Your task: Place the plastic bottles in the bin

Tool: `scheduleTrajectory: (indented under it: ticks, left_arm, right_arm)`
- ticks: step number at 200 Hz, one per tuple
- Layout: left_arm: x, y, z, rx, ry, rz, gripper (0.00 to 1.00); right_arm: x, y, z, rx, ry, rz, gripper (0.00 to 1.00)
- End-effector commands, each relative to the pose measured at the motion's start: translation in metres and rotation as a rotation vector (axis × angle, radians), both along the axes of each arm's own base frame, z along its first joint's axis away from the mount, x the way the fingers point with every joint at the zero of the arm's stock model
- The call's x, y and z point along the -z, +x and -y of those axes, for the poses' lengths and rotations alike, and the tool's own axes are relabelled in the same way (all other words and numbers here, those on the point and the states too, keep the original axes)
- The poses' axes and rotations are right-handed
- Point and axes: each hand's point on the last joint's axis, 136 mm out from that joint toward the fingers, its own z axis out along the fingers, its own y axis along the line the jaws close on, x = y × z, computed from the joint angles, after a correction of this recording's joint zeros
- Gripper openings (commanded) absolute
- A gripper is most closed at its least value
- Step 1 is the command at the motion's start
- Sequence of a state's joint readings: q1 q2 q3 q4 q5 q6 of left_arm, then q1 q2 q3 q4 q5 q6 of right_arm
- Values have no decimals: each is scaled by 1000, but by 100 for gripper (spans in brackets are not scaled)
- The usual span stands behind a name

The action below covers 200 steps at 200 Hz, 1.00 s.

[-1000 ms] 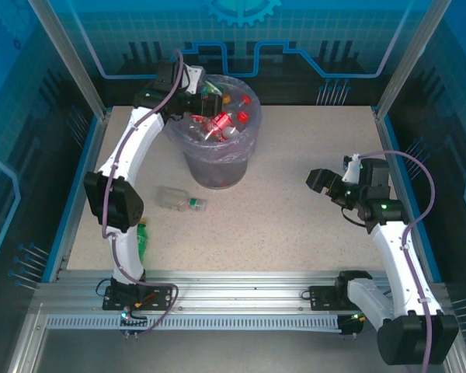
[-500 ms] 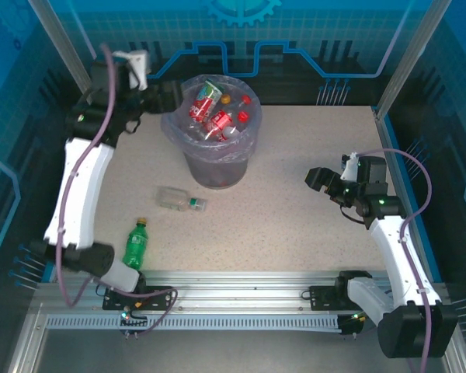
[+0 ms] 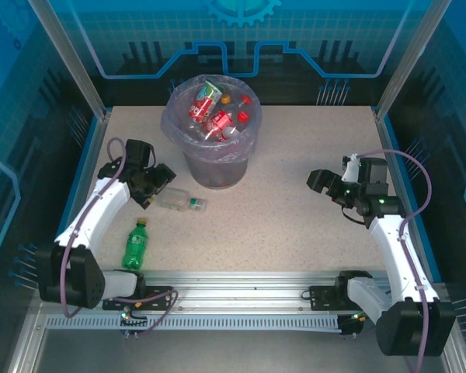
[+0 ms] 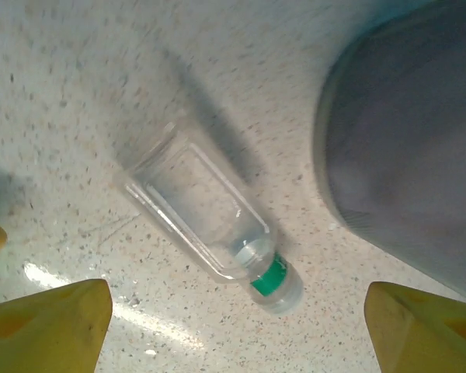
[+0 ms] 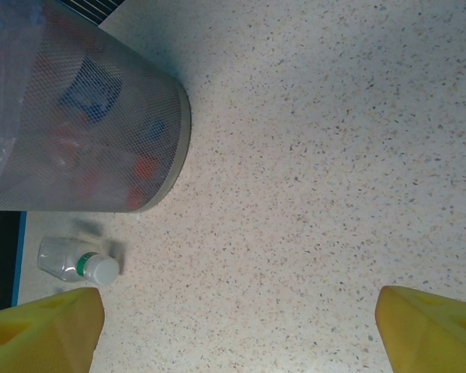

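One speckled table (image 3: 311,155) carries a grey mesh bin (image 3: 217,172) lined with a lilac bag and holding several red-labelled bottles (image 3: 217,116). Left hand (image 3: 157,189), fingers apart and gripping nothing, hangs above a clear green-collared bottle (image 4: 210,225) that lies on its side near the bin's base. Right hand (image 3: 320,186) is well apart from the bin, fingers spread, empty. Green bottle (image 3: 135,245) lies near the table's front edge.

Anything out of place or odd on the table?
Two bottles lie on their sides outside the bin: a clear bottle with a green neck ring just in front of it, a green bottle near the table's front-left edge. No spill or damage visible.
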<state>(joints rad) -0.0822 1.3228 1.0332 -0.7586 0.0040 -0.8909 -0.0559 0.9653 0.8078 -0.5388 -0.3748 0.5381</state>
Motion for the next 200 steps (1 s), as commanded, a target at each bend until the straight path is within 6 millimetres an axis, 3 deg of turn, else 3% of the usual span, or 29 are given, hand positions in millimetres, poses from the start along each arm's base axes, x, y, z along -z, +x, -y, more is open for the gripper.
scheduleTrajectory:
  ticks: [1, 35, 69, 114, 138, 158, 200]
  left_arm:
    - [17, 13, 11, -116, -53, -32, 88]
    - [50, 26, 21, -157, -76, -84, 90]
    - [77, 23, 26, -210, -77, -140, 88]
    - [99, 21, 26, -251, -74, -175, 76]
    - [90, 20, 22, -256, -54, -152, 68]
    - [69, 22, 16, -243, -23, -100, 62]
    - [0, 28, -5, -203, 90, 49, 60]
  right_arm:
    - [4, -8, 8, 16, -17, 3, 91]
    - [6, -13, 10, 27, -17, -4, 91]
    - [5, -19, 16, 42, -44, -5, 91]
    - [4, -21, 19, 49, -47, -5, 91]
    - [4, -22, 21, 56, -53, -4, 91]
    - [4, -21, 20, 55, -48, -6, 91]
    - [0, -17, 20, 54, -43, 3, 91]
